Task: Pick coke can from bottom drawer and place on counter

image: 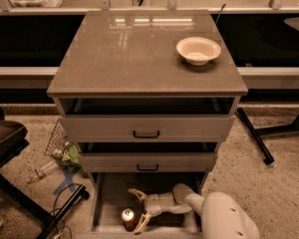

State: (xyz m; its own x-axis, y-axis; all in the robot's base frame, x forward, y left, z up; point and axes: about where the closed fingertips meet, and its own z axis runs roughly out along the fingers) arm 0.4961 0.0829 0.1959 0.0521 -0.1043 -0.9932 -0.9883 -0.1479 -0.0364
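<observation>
Arm (223, 217): white housing at the right front corner of the bottom drawer (109, 190), reaching leftward into it.
Gripper (134, 210): inside the bottom drawer, low over its floor near the front edge, pointing left.
Fingers (141, 196): spread apart, one towards the back of the bottom drawer and one towards its front.
Coke can (128, 218): upright on the floor of the bottom drawer, left of centre near the front, at the mouth of the spread fingers; contact cannot be told.
Bottom drawer: pulled out, grey floor and low side walls in view.
Clear bottle (41, 172): lying on the floor left of the bottom drawer.
Middle drawer (147, 162): directly above the bottom drawer, black handle.
Top drawer (147, 127): two levels above the bottom drawer, black handle.
Desk (134, 59): glossy slab well above the bottom drawer, reflecting lights.
Bowl (198, 50): on the desk, above the right rear of the bottom drawer.
</observation>
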